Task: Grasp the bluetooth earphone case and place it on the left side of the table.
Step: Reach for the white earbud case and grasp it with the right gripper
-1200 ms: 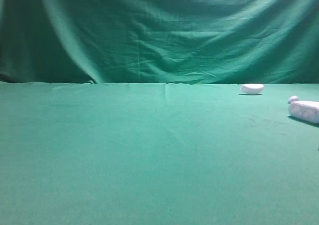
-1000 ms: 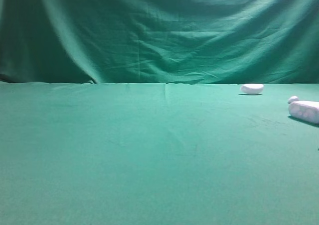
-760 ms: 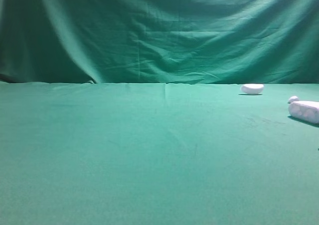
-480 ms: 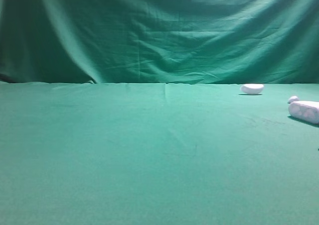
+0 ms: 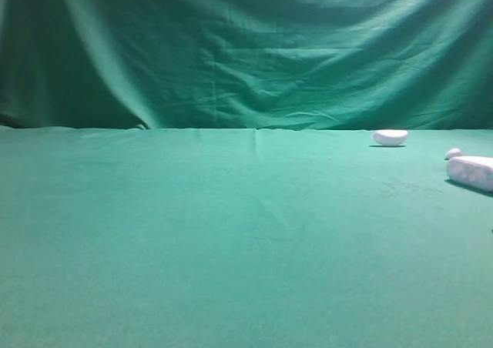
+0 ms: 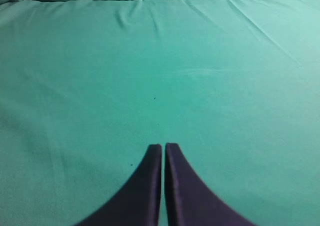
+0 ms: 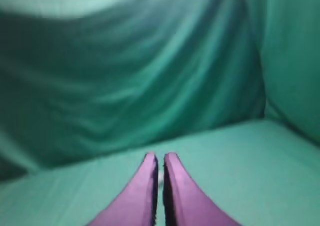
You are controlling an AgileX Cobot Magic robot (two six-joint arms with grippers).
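Left gripper (image 6: 163, 146) has its dark fingers pressed together above the smooth green cloth bench (image 6: 200, 76), holding nothing. Right gripper (image 7: 160, 157) is likewise pressed together and empty, aimed at the folded dark green curtain (image 7: 125, 76). The right wrist view shows the white pill-shaped bluetooth earphone case (image 5: 471, 172) as a small blur between the fingertips; in the high view it lies at the bench's back right, near the curtain, apart from a tiny white pebble-like piece (image 5: 453, 154).

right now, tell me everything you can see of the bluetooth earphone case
The bluetooth earphone case is white, smooth and pill-shaped, lying on its side on the green table at the back right near the curtain, wholly in the high view. A tiny white piece sits well to its right and nearer the front. No gripper touches it.
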